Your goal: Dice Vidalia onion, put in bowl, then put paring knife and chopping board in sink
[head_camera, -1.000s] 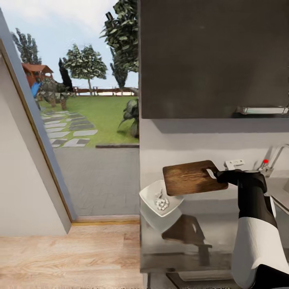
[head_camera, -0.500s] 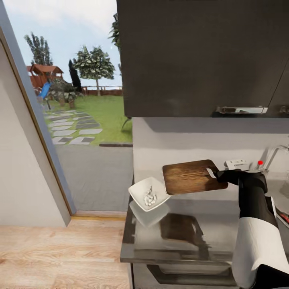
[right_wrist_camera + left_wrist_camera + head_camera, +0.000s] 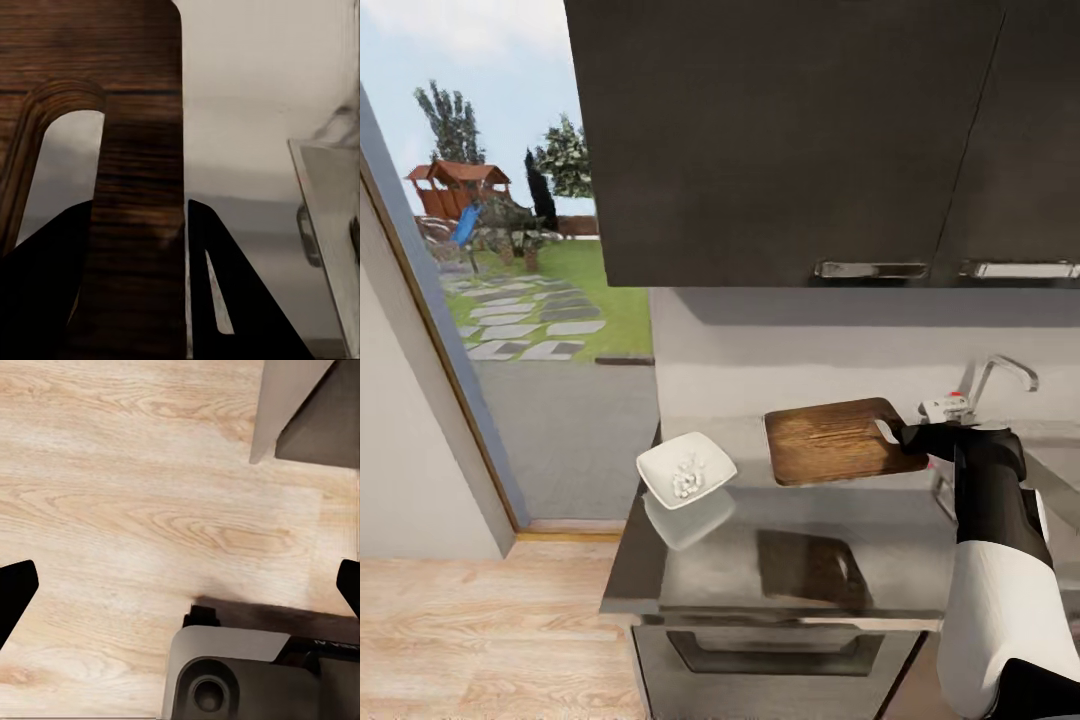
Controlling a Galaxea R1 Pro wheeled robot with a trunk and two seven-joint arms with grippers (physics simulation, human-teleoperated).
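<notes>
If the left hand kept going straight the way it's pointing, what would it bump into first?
Most likely the wooden floor. The left hand points down at it with its fingers apart, and nothing shows between them and the boards. How far off the floor is can't be judged.

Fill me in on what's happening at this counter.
The robot's right tool grips the chopping board by its handle end, holding it level in the air above the countertop. The bowl sits on the counter's left end with white diced pieces in it. The faucet is to the right.
</notes>
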